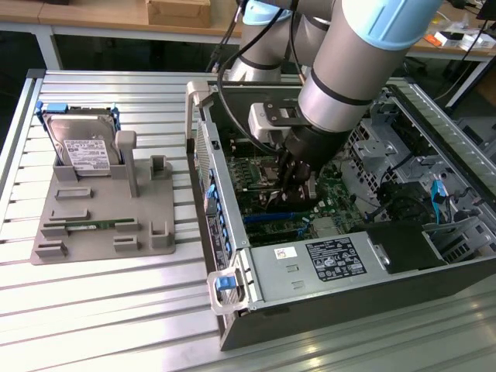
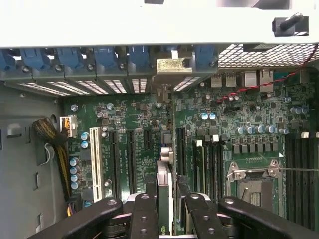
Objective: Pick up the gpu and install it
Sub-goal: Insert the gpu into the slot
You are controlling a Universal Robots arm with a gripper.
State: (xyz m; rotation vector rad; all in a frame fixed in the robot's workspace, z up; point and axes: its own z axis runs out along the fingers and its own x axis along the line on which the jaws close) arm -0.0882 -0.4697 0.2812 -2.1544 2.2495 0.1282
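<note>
I am gripping the gpu (image 2: 163,191) edge-on in my end effector (image 2: 164,209), fingers closed on it, its long axis running toward the gold bracket (image 2: 173,66) at the computer case's (image 1: 232,232) rear wall, above the motherboard (image 2: 139,114) slots.

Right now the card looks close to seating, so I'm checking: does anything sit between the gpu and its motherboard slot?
Nothing visible does. The gripper holds the gpu edge-on over the motherboard, its bracket at the case's rear slots.
</note>
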